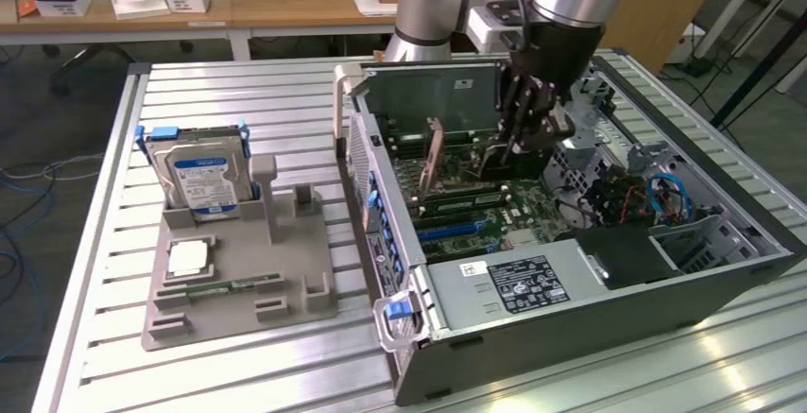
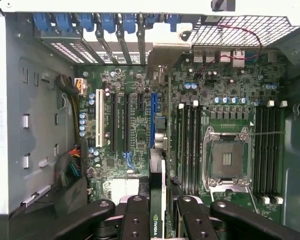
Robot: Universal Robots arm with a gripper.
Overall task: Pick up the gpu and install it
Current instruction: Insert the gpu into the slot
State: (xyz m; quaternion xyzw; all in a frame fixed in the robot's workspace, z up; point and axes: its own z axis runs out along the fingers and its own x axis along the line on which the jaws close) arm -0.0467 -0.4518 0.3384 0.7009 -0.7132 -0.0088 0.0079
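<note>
We see an open computer case point(image 1: 706, 290) lying on its side on a slatted metal table point(image 1: 101, 243). Inside it lies a green motherboard point(image 2: 140, 115) with an empty processor socket point(image 2: 226, 159), long black expansion slots, one white and one blue slot beside them, and a power supply point(image 1: 523, 281) bearing a white label.

To the exterior view's left of the case sits a grey holder tray point(image 1: 240, 285). It carries one blue-and-white hard drive point(image 1: 202, 179) standing upright, one processor chip point(image 1: 187, 257) lying flat, and one narrow memory stick point(image 1: 233, 286) lying flat.

The single arm reaches down into the case from above, its wrist pointing straight at the board. The gripper point(image 2: 162, 210) has its black fingers point(image 2: 135, 220) clamped on the gpu point(image 2: 159, 200), which stands on edge between them, its thin green edge just above the motherboard next to the blue slot. In the exterior view the card point(image 1: 432, 153) stands upright inside the case.
</note>
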